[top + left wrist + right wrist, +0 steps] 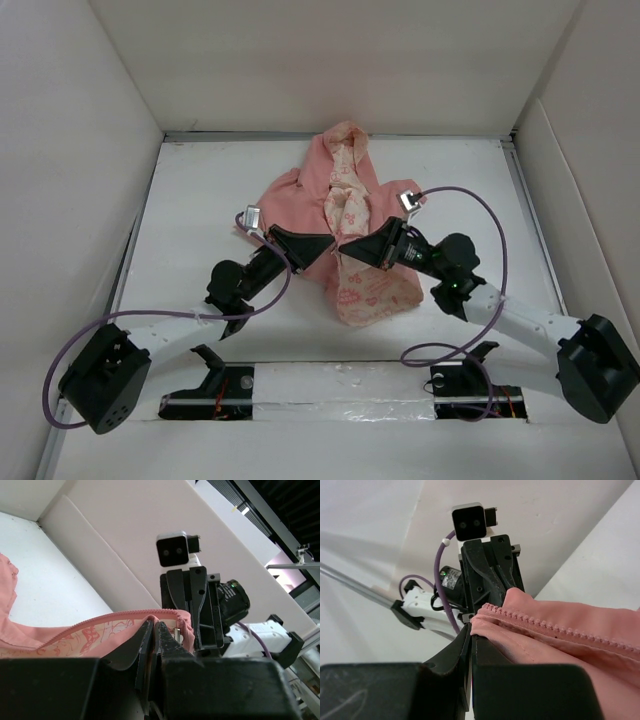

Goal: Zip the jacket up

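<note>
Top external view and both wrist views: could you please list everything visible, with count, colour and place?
jacket: one, salmon pink with pink-printed cream lining, mid-table, front open.
table: one, white, beneath the jacket.
walls: three, white, left, back and right of the table.
cables: two, purple, one looping along each arm.
left arm: one, black and white, reaching in from near left; jaws shut on the jacket's zipper edge.
right arm: one, black and white, reaching in from near right; jaws shut on the jacket's zipper edge.
</note>
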Motion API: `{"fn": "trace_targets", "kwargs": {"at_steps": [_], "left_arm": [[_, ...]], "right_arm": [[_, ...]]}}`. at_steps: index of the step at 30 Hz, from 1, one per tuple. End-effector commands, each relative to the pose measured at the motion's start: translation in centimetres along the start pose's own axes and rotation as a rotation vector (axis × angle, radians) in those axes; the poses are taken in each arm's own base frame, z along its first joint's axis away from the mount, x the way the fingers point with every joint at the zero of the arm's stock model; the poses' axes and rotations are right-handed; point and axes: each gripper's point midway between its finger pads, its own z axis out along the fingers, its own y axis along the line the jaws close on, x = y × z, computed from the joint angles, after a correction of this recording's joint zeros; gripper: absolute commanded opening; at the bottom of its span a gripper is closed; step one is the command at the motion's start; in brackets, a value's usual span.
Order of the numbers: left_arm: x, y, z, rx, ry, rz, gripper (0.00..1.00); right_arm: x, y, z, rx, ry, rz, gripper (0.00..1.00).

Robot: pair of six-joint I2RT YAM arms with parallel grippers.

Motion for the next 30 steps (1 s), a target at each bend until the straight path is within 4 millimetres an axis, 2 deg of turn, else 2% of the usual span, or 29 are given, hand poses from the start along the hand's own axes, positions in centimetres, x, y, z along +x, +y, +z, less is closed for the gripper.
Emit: {"fn": "trace_targets", "kwargs": {"at_steps": [1,2,4,8,11,15,23,26,27,28,29,30], "left_arm": [[-10.1,-14.4,-4.6,0.563,-0.481,0.129,0.00],[-10.1,-15.0,-5.0,0.585,-0.478,0.139,0.00],[-10.3,-15.8,-5.0,0.606,-0.476,0.151,0.00],[-10.3,-16.0,-5.2,0.595,-0.480,0.126,0.00],[-9.9,-16.1,-5.3,0.613,-0.461,0.087,0.00],[-9.3,-15.6,-5.4,0.625,-0.446,0.051,0.00],[-8.3,-14.3,-4.9,0.588,-0.400,0.029,0.00],[-7.7,-13.5,-4.4,0.543,-0.372,0.038,0.00],[-7.6,-13.6,-4.5,0.541,-0.360,0.048,0.01],[-7.4,-13.4,-4.4,0.526,-0.350,0.057,0.15],[-6.9,-12.3,-3.7,0.470,-0.323,0.066,0.23],[-7.1,-12.7,-4.0,0.468,-0.325,0.078,0.29]], "right_arm": [[1.2,0.4,0.3,0.064,0.046,-0.084,0.00],[0.7,0.6,-0.1,0.092,0.025,-0.101,0.00],[0.5,-0.9,-0.6,0.180,0.006,-0.105,0.00],[1.0,-1.9,-0.7,0.216,0.015,-0.092,0.00],[1.5,-3.5,-0.8,0.239,-0.001,-0.037,0.00],[0.5,-3.5,-0.7,0.238,-0.066,-0.032,0.00],[-3.3,-1.9,-0.9,0.206,-0.135,-0.124,0.00],[-2.5,-1.9,-1.2,0.198,-0.071,-0.137,0.00],[-2.5,-2.1,-1.4,0.208,-0.068,-0.138,0.00],[-2.1,-2.5,-1.6,0.214,-0.058,-0.133,0.00],[-2.2,-2.6,-1.8,0.215,-0.055,-0.135,0.00],[-1.9,-2.8,-2.0,0.219,-0.050,-0.133,0.00]]}}
